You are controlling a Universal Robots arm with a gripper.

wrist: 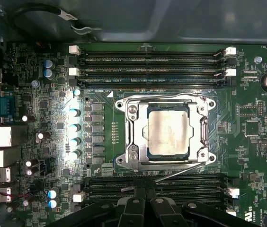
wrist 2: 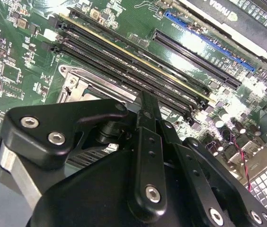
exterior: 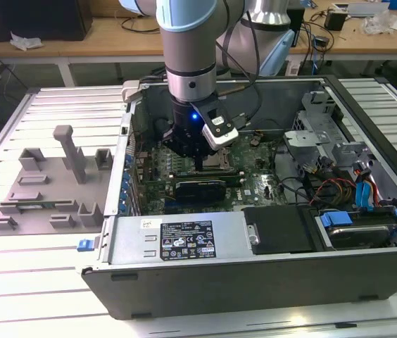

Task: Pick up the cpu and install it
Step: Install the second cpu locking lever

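The cpu (wrist: pixel 168 131), a small square chip with a shiny silver top, lies flat inside the metal socket frame (wrist: pixel 129 130) on the green motherboard (wrist: pixel 100 156). The frame lies flat around it and a thin lever wire (wrist: pixel 181 172) runs along one side. My gripper (exterior: pixel 197 163) hangs low inside the computer case, just over the socket area. In the first wrist view its black fingers (wrist: pixel 134 208) sit pressed together beside the socket, apart from the chip, and it is shut with nothing in it. In the second wrist view the fingers (wrist 2: pixel 148 142) point down at the board by the memory slots (wrist 2: pixel 133 66).
Memory slots (wrist: pixel 152 64) flank the socket on two sides. A long black card (exterior: pixel 198 189) lies across the board near the gripper. The case walls (exterior: pixel 177 243), drive cage (exterior: pixel 318 134) and coloured cables (exterior: pixel 339 186) crowd the exterior view's right. Grey fixture blocks (exterior: pixel 51 190) stand outside the case on the left.
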